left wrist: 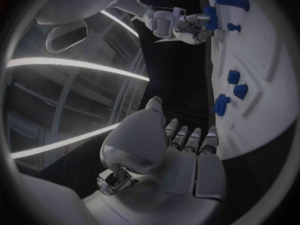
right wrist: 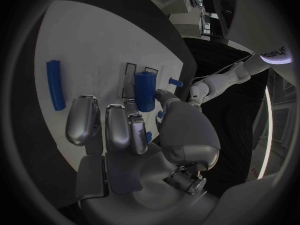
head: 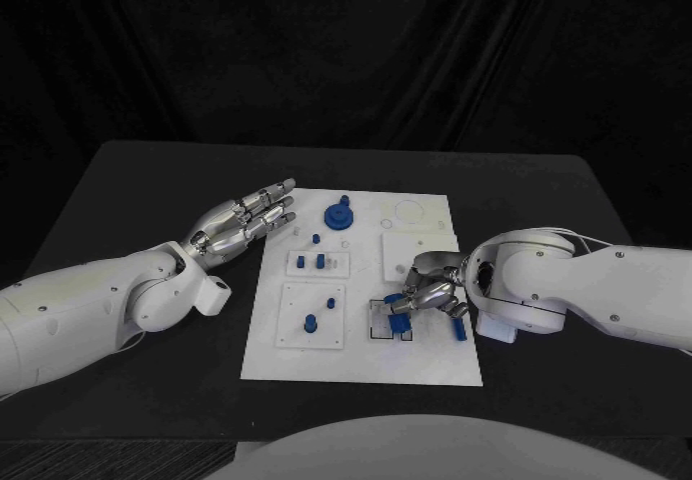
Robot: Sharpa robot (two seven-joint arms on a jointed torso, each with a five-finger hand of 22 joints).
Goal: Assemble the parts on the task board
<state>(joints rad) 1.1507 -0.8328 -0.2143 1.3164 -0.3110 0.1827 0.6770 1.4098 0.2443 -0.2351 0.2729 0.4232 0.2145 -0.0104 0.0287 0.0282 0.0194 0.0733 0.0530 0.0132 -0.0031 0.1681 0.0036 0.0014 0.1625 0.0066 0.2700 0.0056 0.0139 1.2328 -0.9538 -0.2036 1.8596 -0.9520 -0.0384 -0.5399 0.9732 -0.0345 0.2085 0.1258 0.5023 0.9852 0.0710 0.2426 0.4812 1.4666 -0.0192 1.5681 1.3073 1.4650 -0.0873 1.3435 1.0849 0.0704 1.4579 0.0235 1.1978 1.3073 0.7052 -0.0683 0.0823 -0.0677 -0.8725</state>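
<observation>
Robot right hand (head: 421, 293) grips a small, rigid, likely light blue plastic cylinder (right wrist: 145, 90); gripping its sides suits. Left hand (head: 248, 222) open.

You are looking at a plain white task board (head: 433, 365) lying on a matte black desk (head: 144, 170), with black drapery (head: 346, 60) hanging behind it. The parts are showing solid blue with no pattern: a round geared piece (head: 339, 215), small pegs (head: 319, 262), an upright pin (head: 310, 322), a long bar (right wrist: 55, 84) and a cylinder (right wrist: 145, 90). Both arms are showing glossy white shells, and the left robot hand (head: 248, 222) and right robot hand (head: 426, 290) are gleaming silver with darker grey seams between segments. Thin dark outlines are framing slots (right wrist: 139, 71) on the board.
</observation>
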